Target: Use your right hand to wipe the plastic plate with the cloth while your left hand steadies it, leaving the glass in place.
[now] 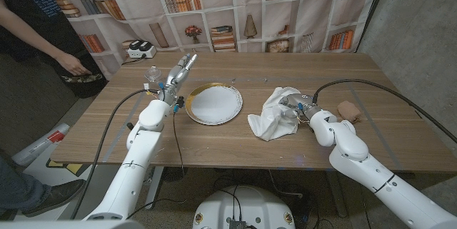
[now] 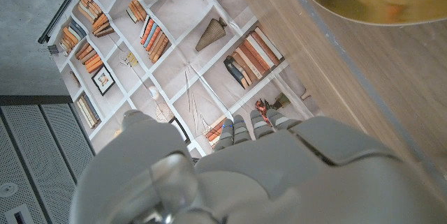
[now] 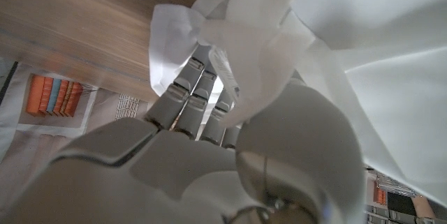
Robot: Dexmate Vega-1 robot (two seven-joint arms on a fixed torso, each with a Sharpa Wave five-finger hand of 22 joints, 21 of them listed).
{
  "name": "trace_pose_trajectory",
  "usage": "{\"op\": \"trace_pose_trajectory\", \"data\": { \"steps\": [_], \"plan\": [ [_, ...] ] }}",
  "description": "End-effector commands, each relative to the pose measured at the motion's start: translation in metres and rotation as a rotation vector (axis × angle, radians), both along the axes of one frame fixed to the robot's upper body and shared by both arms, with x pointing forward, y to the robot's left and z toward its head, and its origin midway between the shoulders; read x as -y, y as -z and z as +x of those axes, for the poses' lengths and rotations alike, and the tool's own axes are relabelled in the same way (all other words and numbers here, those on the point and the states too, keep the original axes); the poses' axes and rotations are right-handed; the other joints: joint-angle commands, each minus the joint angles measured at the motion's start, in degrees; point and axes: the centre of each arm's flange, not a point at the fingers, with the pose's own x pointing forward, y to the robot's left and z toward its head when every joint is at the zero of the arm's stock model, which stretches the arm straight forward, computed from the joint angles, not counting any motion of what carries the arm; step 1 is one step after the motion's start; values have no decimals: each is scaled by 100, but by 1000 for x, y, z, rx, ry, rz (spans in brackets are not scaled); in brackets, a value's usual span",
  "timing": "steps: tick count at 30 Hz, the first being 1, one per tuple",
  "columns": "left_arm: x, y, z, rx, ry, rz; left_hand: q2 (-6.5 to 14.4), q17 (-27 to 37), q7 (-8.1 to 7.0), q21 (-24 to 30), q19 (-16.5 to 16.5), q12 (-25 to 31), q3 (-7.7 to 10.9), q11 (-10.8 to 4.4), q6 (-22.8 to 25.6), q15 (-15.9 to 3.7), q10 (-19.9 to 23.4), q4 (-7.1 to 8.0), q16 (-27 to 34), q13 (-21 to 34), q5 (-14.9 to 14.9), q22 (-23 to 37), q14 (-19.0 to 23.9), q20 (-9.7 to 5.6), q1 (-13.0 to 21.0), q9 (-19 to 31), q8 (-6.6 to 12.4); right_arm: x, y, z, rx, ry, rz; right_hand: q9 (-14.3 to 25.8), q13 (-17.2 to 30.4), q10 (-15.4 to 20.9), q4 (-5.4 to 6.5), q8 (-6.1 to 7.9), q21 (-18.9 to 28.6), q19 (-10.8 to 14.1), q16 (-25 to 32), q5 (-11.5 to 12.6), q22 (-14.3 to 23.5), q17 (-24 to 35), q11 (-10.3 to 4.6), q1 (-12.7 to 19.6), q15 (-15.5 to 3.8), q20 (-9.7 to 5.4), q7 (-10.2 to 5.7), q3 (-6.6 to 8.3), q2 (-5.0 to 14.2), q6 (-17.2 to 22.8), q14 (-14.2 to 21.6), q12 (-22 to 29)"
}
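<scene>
The white plastic plate (image 1: pixel 214 104) with a gold rim (image 2: pixel 363 4) lies on the wooden table (image 1: pixel 235 150), left of centre. A clear glass (image 1: pixel 151 78) stands just left of it, towards the back. My left hand (image 1: pixel 181 69) is raised between glass and plate with fingers stretched out and apart, holding nothing; its palm side shows in the left wrist view. The white cloth (image 1: pixel 274 113) lies crumpled right of the plate. My right hand (image 1: pixel 295 103) is buried in the cloth's right side, and the cloth (image 3: pixel 293 49) drapes between its thumb and fingers (image 3: pixel 188 91).
A tan lump (image 1: pixel 350 110) lies on the table right of my right arm. A black-and-white device (image 1: pixel 140 48) sits at the back left edge. A person's hand (image 1: pixel 72 63) reaches near the table's far left corner. Bookshelf backdrop behind.
</scene>
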Motion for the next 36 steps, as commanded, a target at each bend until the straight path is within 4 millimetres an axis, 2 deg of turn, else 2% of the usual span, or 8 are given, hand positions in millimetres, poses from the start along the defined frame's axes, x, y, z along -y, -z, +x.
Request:
{"op": "trace_pose_trajectory", "data": {
  "steps": [1, 2, 12, 14, 15, 18, 25, 36],
  "plan": [
    [2, 0, 1, 0, -6, -9, -23, 16, -23, -29, -57, -34, -23, -12, 15, -19, 21, 3, -1, 16, -8, 16, -15, 19, 22, 4, 4, 8, 10, 12, 18, 22, -9, 45, 79, 436, 16, 37, 488, 264, 322, -59, 335, 433, 40, 361, -938, -851, -84, -190, 50, 456, 478, 96],
    [2, 0, 1, 0, -6, -10, -23, 16, -23, -29, -58, -34, -23, -19, 15, -20, 21, 4, -2, 16, -8, 16, -17, 21, 23, 4, 3, 8, 10, 12, 22, 23, -10, 51, 81, 658, 28, 30, 620, 266, 372, -66, 435, 523, -46, 423, -966, -855, -98, -242, 54, 527, 593, 161],
    [4, -1, 2, 1, -3, -14, -20, 15, -25, -28, -64, -36, -24, -27, 13, -16, 23, 8, -2, 16, -12, 16, -16, 30, 28, 5, -2, 15, 15, 17, 56, 39, -6, 136, 266, 1586, 62, 4, 2058, 210, 875, -59, 1464, 1464, -170, 1049, -978, -823, -209, -647, -7, 1227, 1271, 323],
    [4, -1, 1, 1, -4, -12, -19, 15, -25, -27, -62, -37, -24, -26, 17, -18, 23, 9, -2, 16, -13, 16, -18, 27, 29, 5, -1, 16, 17, 18, 61, 45, -2, 198, 402, 1861, 92, 12, 2612, 32, 959, -62, 1814, 1740, -173, 1145, -978, -820, -229, -762, -8, 1455, 1399, 389],
    [5, -1, 1, 1, -4, -12, -19, 15, -25, -26, -62, -37, -24, -17, 17, -16, 24, 9, -2, 16, -13, 16, -18, 28, 29, 5, -1, 17, 18, 18, 67, 48, 2, 414, 664, 2060, 110, 47, 3412, -291, 963, -68, 2248, 2071, -166, 1270, -969, -820, -283, -888, -7, 1585, 1482, 432],
    [5, -1, 1, 1, -4, -12, -17, 15, -26, -26, -63, -38, -24, -28, 18, -22, 23, 11, -1, 16, -15, 16, -14, 28, 31, 5, -2, 19, 20, 18, 78, 56, 14, 542, 1130, 2888, 94, 300, 4203, -353, 1146, -90, 2467, 2482, -80, 1410, -964, -846, -294, -933, 62, 2110, 1863, 806],
    [5, -2, 1, 3, -5, -10, -15, 15, -22, -25, -66, -39, -24, -29, 20, -12, 25, 13, -2, 16, -18, 17, -14, 31, 35, 5, -4, 21, 15, 14, 112, 77, 41, 609, 1321, 3027, 129, 520, 4367, -339, 1234, -102, 2443, 2643, -112, 1402, -951, -837, -249, -922, 122, 2519, 2029, 881],
    [4, -5, -3, 14, -15, 0, 8, 14, -18, -21, -64, -43, -9, -17, 31, -6, 24, 12, -2, 16, -23, 16, -11, 25, 64, 5, -4, 26, -5, -2, 202, 88, 85, 578, 1430, 3141, 168, 568, 4342, -359, 1221, -118, 2343, 2713, -148, 1336, -941, -821, -241, -883, 187, 2640, 2021, 914]
  ]
}}
